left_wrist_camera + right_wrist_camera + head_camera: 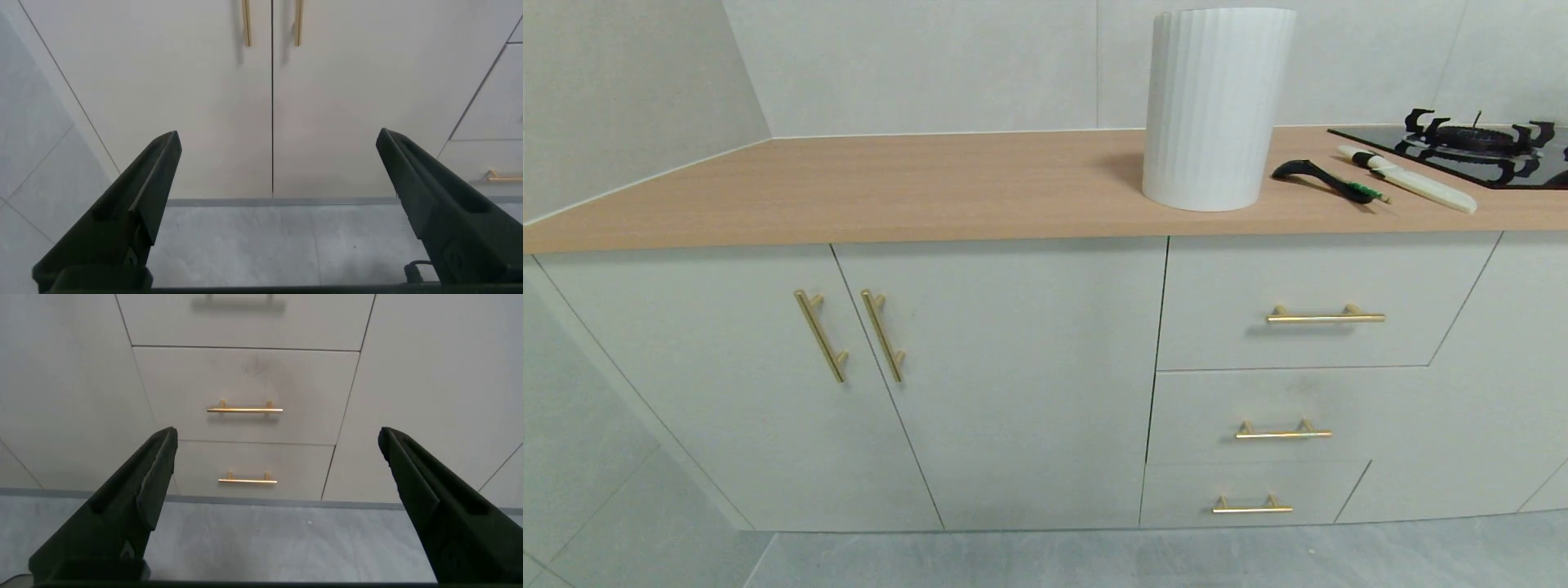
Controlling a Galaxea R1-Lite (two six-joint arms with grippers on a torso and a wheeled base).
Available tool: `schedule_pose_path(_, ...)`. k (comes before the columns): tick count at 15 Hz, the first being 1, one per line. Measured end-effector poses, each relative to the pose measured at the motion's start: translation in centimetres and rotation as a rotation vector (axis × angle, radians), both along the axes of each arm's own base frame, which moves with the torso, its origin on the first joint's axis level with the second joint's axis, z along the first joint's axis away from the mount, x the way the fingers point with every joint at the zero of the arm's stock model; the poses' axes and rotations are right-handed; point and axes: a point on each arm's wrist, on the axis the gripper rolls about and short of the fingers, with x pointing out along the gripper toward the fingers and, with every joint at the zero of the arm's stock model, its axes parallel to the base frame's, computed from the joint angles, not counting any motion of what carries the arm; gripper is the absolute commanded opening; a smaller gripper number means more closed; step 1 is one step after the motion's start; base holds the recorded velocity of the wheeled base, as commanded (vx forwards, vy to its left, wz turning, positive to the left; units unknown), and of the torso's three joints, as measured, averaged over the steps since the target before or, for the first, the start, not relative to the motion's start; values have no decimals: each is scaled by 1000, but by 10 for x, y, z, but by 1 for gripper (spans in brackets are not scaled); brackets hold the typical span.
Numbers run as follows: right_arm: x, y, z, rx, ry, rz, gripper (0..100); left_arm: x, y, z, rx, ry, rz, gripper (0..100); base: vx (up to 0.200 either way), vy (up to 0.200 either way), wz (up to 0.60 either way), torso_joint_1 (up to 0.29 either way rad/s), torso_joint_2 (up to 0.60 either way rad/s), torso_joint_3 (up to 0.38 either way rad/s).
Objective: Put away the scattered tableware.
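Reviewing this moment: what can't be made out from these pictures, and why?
Head view: the inside of the white ribbed container, hidden by its own wall.
Head view: the hob, cut off by the right edge.
Head view: the black-handled tool, whose working end is too small to identify.
Every view: what the drawers and cupboard hold, hidden behind their closed fronts.

A kitchen is shown: a wooden worktop [931, 188] is set over pale cupboard doors [1005, 376] and drawers [1233, 278] with brass handles [1325, 317], a gas hob [1470, 143] is let into it, a knife [1409, 178] is laid beside the hob, and the walls [915, 65] and floor [1094, 559] are tiled.
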Motion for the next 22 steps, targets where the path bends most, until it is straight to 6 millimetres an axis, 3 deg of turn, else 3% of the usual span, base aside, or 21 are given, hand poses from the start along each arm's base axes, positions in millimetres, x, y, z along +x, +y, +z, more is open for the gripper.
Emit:
schedule_pose_path(7, -1, 0, 4, 3, -16, 2, 100, 0, 0, 0, 0, -1, 0, 100, 0, 0, 0, 0, 0, 0)
schedule_pose_path(11, -7, 0, 41, 16, -68, 68, 100, 0, 0, 0, 0, -1, 0, 100, 0, 0, 0, 0, 0, 0)
schedule_pose_path(16, 17, 0, 49, 8, 140, 165, 100, 0, 0, 0, 0, -1, 0, 100, 0, 0, 0, 0, 0, 0)
schedule_pose_path(22, 64, 8, 62, -6, 348, 204, 100, 0, 0, 0, 0, -1, 0, 100, 0, 0, 0, 0, 0, 0)
